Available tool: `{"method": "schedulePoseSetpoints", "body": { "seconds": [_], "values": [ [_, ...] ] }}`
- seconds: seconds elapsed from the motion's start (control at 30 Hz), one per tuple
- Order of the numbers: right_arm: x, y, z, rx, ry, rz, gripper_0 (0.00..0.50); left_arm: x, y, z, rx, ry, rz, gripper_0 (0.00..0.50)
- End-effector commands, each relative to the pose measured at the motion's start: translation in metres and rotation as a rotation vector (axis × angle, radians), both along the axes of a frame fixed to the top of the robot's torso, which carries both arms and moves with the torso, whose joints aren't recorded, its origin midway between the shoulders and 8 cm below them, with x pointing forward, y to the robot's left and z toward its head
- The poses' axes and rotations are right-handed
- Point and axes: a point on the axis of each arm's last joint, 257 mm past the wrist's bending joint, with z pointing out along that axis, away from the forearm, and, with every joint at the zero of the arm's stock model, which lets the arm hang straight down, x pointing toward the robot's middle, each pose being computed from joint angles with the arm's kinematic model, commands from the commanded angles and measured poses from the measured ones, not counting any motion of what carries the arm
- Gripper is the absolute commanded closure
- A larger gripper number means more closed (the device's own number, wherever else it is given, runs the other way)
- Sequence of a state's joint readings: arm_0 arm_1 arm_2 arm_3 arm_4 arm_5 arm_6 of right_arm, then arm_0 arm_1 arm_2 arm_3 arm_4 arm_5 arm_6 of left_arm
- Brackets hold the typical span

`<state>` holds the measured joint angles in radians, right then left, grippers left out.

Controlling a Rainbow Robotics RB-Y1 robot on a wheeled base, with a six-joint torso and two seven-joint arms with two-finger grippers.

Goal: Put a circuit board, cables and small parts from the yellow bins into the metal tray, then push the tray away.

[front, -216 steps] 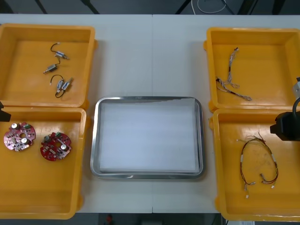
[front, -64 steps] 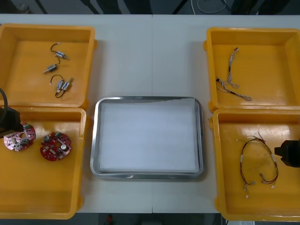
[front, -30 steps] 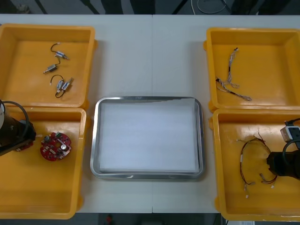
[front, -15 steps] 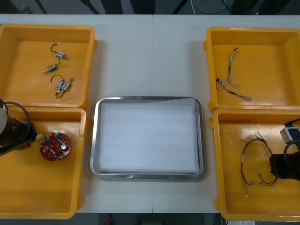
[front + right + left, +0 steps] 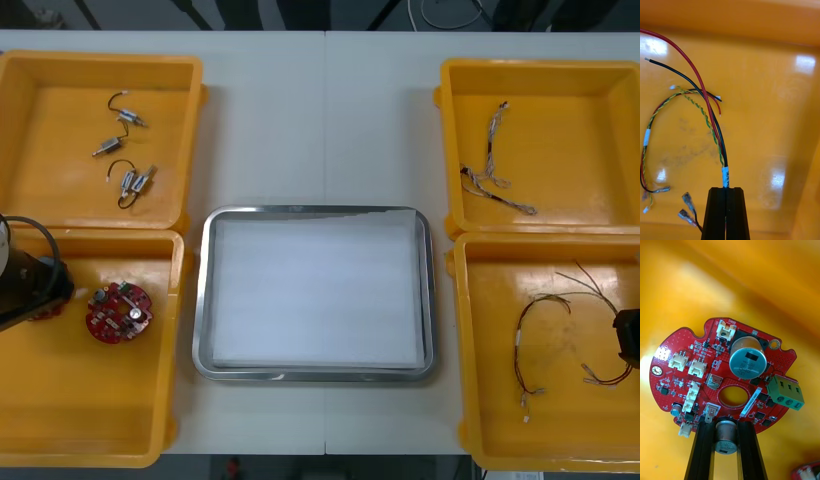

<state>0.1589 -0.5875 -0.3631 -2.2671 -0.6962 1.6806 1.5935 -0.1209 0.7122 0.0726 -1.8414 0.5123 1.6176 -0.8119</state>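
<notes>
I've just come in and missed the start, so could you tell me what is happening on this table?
Both arms are picking at once. The left gripper, in the near left yellow bin, has its jaws closed on a part at the edge of a red circuit board; a second board lies beside it. The right gripper, in the near right yellow bin, is shut on the red and yellow cable. The metal tray between the bins holds nothing yet.

The right gripper (image 5: pixel 726 189) has its black fingers pinched on the red and yellow cable (image 5: pixel 711 129), just behind a white label (image 5: pixel 726 177) at the tips. Its strands fan out ahead over the yellow bin (image 5: pixel 771 112) floor. Two metal terminals (image 5: pixel 687 197) hang just beside the fingers.
</notes>
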Motion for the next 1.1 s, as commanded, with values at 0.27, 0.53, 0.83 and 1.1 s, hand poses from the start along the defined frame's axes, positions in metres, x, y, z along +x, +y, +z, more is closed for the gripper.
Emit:
{"method": "schedulePoseSetpoints", "body": {
  "seconds": [0.27, 0.53, 0.83, 1.1],
  "values": [
    [0.000, 0.021, 0.070, -0.097, -0.047, 0.124, 0.500, -0.029, 0.017, 0.081, 0.073, 0.013, -0.181, 0.500],
    [0.019, 0.053, 0.101, -0.069, -0.139, 0.226, 0.500, -0.032, -0.012, 0.140, 0.118, -0.076, -0.305, 0.500],
    [0.022, 0.067, 0.105, -0.103, -0.128, 0.304, 0.500, -0.028, -0.087, 0.168, 0.061, -0.159, -0.441, 0.500],
    [0.027, 0.079, 0.102, -0.167, -0.108, 0.366, 0.500, -0.027, -0.166, 0.163, 0.028, -0.148, -0.595, 0.500]
  ]
}}
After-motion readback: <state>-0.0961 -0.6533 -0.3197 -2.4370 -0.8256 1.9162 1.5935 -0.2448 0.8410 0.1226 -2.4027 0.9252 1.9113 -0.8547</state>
